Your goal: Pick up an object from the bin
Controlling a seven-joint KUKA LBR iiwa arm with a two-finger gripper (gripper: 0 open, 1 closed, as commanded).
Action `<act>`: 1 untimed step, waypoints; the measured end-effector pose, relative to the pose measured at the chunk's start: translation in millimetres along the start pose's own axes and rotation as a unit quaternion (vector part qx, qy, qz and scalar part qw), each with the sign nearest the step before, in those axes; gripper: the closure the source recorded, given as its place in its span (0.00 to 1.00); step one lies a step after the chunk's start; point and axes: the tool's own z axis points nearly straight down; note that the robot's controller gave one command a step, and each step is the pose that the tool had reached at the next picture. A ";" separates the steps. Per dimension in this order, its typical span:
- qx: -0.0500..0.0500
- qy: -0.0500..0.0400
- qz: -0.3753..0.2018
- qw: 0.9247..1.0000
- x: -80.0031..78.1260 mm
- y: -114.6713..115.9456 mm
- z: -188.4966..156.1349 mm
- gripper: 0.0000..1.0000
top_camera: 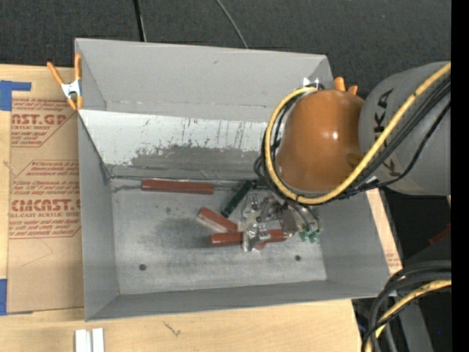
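in the camera view, your claw (255, 237) is down on the floor of the bin (183, 123), towards its right wall and somewhat nearer the front edge than the back. it sits right over a short brown stick (223, 239) that lies flat, roughly parallel to the front edge. the stick's left end pokes out clear of the claw and a bit of the same brown shows on the claw's right side. so the claw seems placed near the stick's middle, probably so the stick would stay level in a lift. you cannot tell how far open the claw is, nor whether it has hold of the stick, because the metal parts there run together.

a second short stick (212, 217) lies slanted just behind, its near end close to or touching the first, so it might get dragged along. a dark green pen (237, 195) lies slanted further back. a long brown stick (178, 187) rests along the foot of the back slope, well apart. the orange cover (322, 141) on the wrist hides the floor behind the claw.
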 end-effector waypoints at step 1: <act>0.000 -0.002 -0.182 0.983 -5.5 -50.6 -104.1 1.00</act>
